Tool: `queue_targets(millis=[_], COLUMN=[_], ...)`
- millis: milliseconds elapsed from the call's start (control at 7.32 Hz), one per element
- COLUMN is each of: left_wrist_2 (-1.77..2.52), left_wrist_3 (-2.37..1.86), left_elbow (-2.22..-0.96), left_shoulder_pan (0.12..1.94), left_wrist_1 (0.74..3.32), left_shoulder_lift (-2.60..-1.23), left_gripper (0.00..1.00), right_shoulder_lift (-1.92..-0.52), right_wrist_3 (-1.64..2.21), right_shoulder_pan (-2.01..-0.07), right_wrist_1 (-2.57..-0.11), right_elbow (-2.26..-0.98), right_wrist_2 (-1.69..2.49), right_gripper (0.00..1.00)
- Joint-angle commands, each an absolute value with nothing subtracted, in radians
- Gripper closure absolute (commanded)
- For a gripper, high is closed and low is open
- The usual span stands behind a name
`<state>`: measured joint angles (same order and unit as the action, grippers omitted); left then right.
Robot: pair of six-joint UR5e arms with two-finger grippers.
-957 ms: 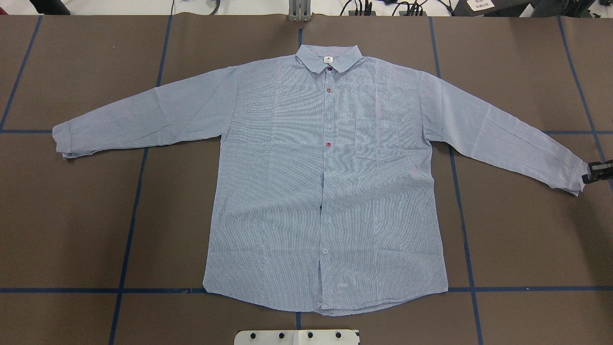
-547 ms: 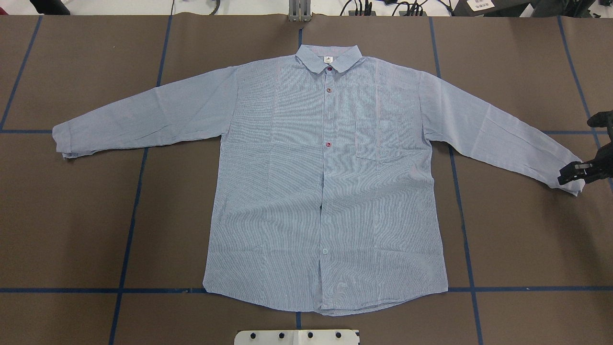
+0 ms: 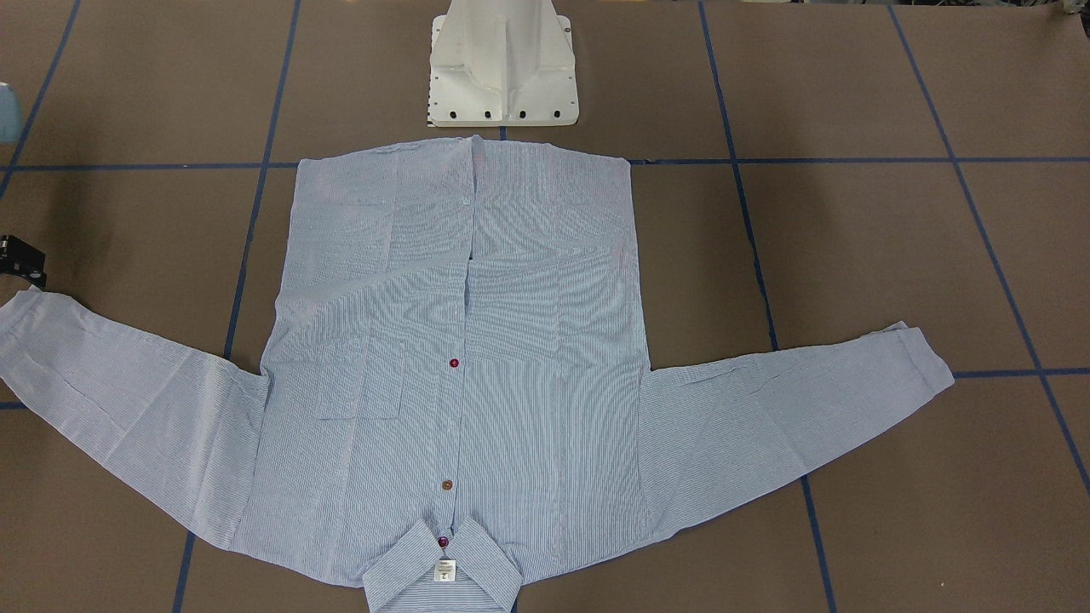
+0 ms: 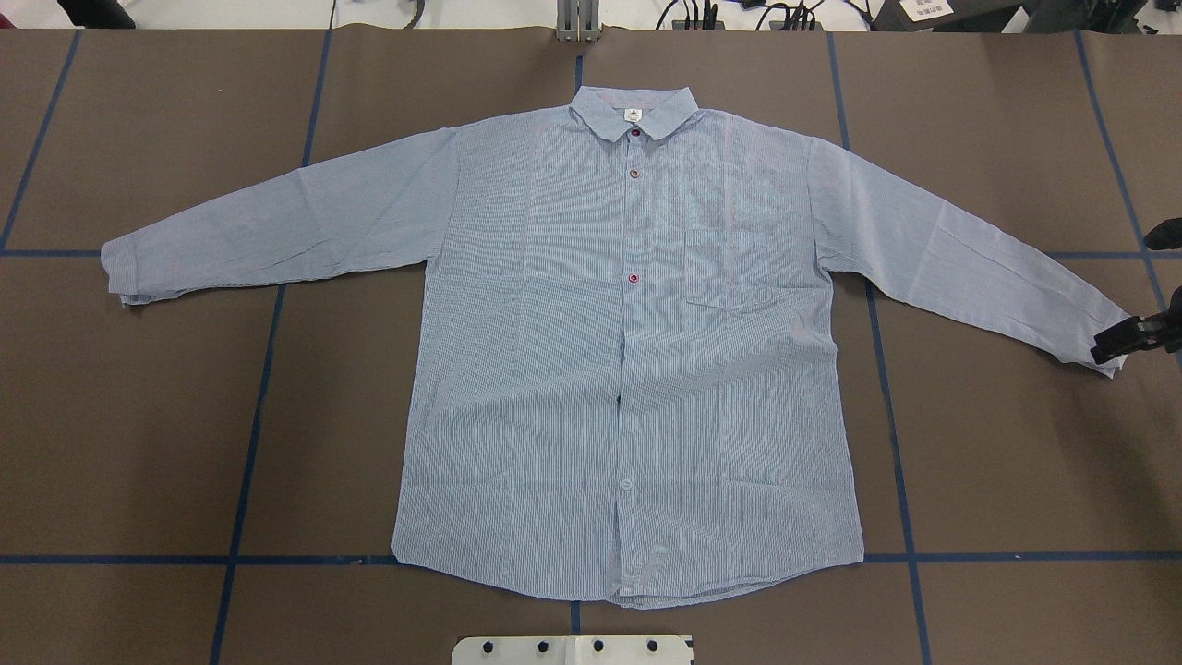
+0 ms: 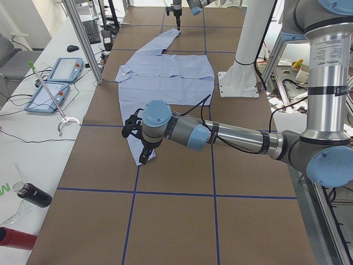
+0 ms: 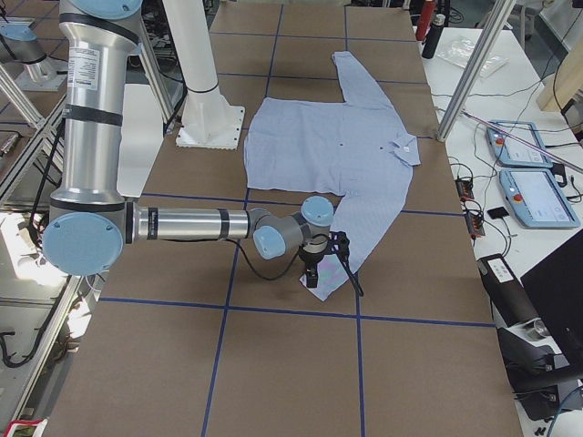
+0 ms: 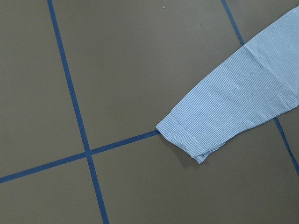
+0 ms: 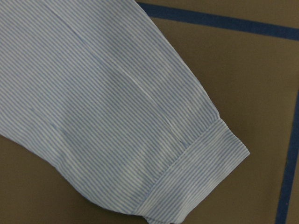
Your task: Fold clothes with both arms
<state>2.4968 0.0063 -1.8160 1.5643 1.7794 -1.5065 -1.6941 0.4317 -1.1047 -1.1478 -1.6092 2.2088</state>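
The light-blue striped shirt (image 4: 628, 351) lies flat and face up, collar at the far edge and both sleeves spread out. My right gripper (image 4: 1108, 349) is at the right sleeve's cuff (image 4: 1076, 328), low over the table, with its fingers spread open in the exterior right view (image 6: 332, 282). The right wrist view shows that cuff (image 8: 201, 172) close up, with no fingers in frame. My left gripper (image 5: 144, 154) shows only in the exterior left view, held above the left sleeve's cuff (image 7: 187, 135), and it is open.
The white pedestal base (image 4: 572, 649) stands at the near edge, just below the shirt's hem. Blue tape lines (image 4: 249, 443) grid the brown table. A side bench with tablets (image 5: 52, 94) and bottles runs along the far edge, behind aluminium posts.
The right gripper came in from the right edge onto the cuff, then drew back a little toward the edge. The shirt has not moved.
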Motion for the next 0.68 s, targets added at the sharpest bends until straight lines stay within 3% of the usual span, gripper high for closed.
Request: queue_targets(millis=[0,547], left_wrist_2=[2.497,2.497], left_wrist_3=[0.006,0.006], left_elbow=[-1.816,-1.818], left_shoulder_pan=[1.565,1.565], left_wrist_1=[1.779,1.779], left_shoulder_lift=[-1.506,-1.506], left_gripper=[0.00,0.00], right_shoulder_lift=[-1.686,-1.663], right_wrist_3=[0.410,0.402], right_shoulder_pan=[-1.103,-1.101], right_wrist_1=[-1.144,-1.143], right_elbow=[-1.586,-1.528], right_wrist_2=[2.215,2.215], right_gripper=[0.01,0.01])
